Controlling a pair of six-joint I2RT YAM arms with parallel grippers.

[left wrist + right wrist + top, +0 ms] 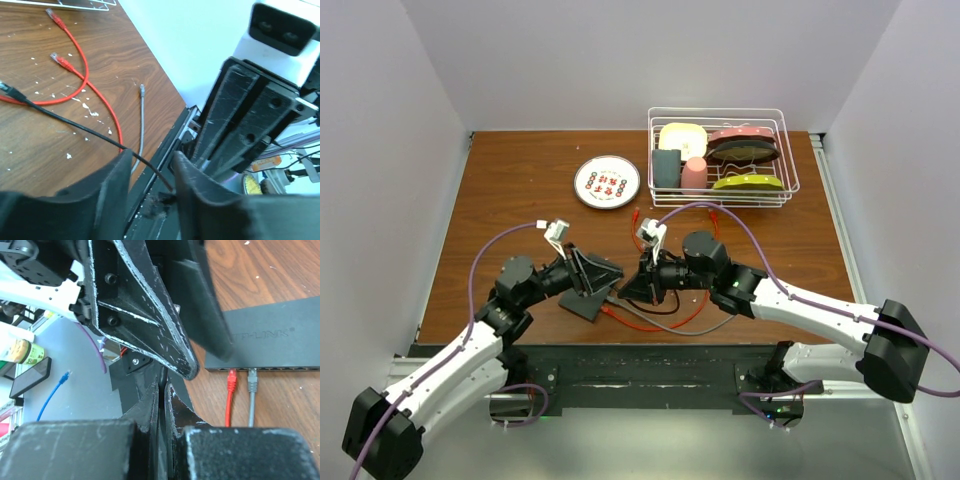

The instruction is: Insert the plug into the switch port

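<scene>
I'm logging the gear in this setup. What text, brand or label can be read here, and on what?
"TP-LINK": on top of the flat dark-grey rectangular switch.
Too blurred to read: the label on the small green-and-yellow bottle beyond the table.

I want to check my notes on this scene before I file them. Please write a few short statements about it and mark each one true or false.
1. A red plug and a grey plug sit in ports of the switch. True.
2. The white plate lies inside the wire rack. False: it lies on the table, left of the rack.
3. The right tool is spread wide open. False: it is closed to a narrow slit.
4. A black cable passes between the fingers of the left tool. True.
</scene>
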